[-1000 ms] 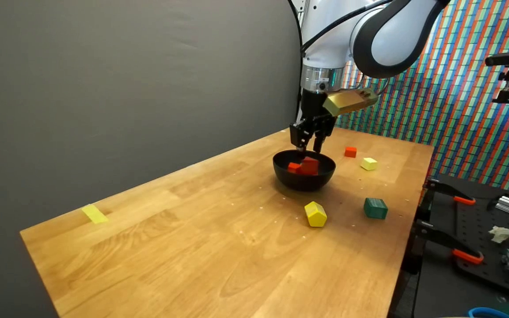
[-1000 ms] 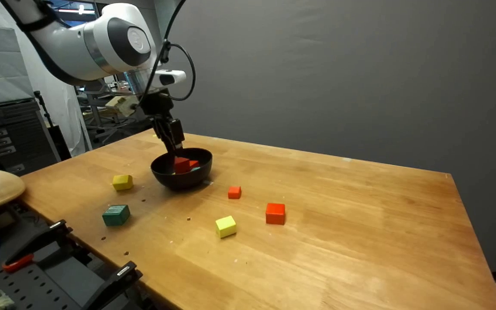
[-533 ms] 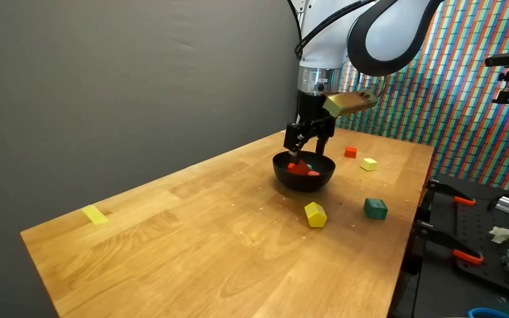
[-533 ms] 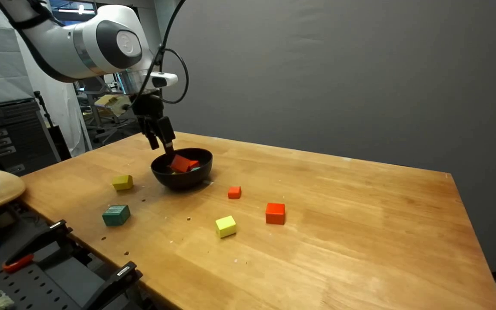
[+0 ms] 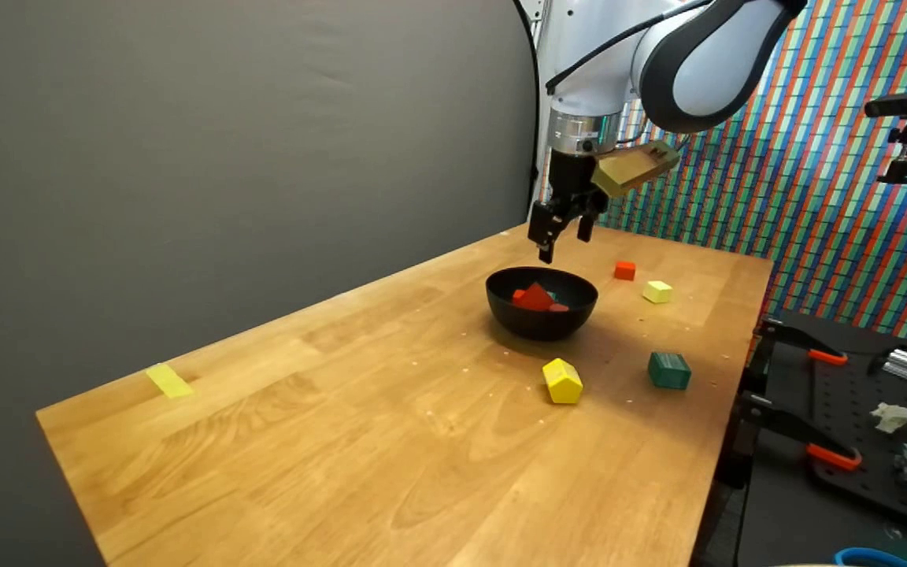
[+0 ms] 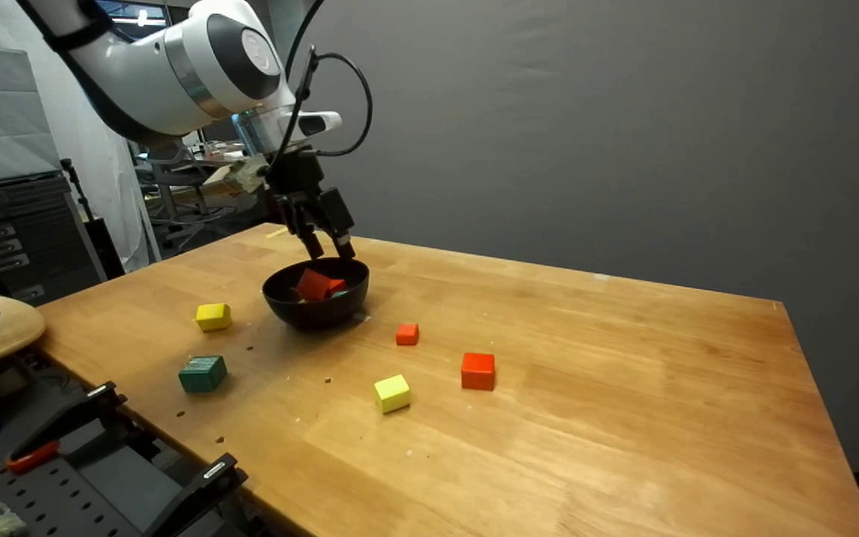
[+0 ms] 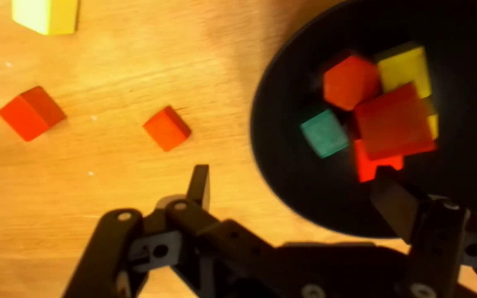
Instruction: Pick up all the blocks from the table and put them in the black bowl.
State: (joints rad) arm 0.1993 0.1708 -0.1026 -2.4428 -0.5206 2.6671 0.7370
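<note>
The black bowl (image 5: 540,326) stands on the wooden table (image 6: 623,432). Inside it, the wrist view shows a dark red block (image 7: 393,122) lying tilted over others, with an orange-red block (image 7: 350,82), a teal block (image 7: 324,133) and yellow (image 7: 404,68) around it. Above the bowl's rim hangs my gripper (image 6: 331,255), open, its fingers wide apart and holding nothing. Loose on the table are a yellow block (image 6: 213,317), a dark green block (image 6: 203,374), a pale yellow block (image 6: 392,393), a small red block (image 6: 407,334) and a larger red block (image 6: 478,371).
Black clamps (image 6: 194,496) with orange-red tips grip the table's edge beside a dark bench of tools. A round wooden board (image 6: 8,328) juts in at that side. Yellow tape (image 5: 169,381) marks the table's far edge. A grey wall backs the table.
A second ago my gripper was down in the bowl at the dark red block. It has let go and risen above the rim, jaws spread; the block has tipped over among the others.
</note>
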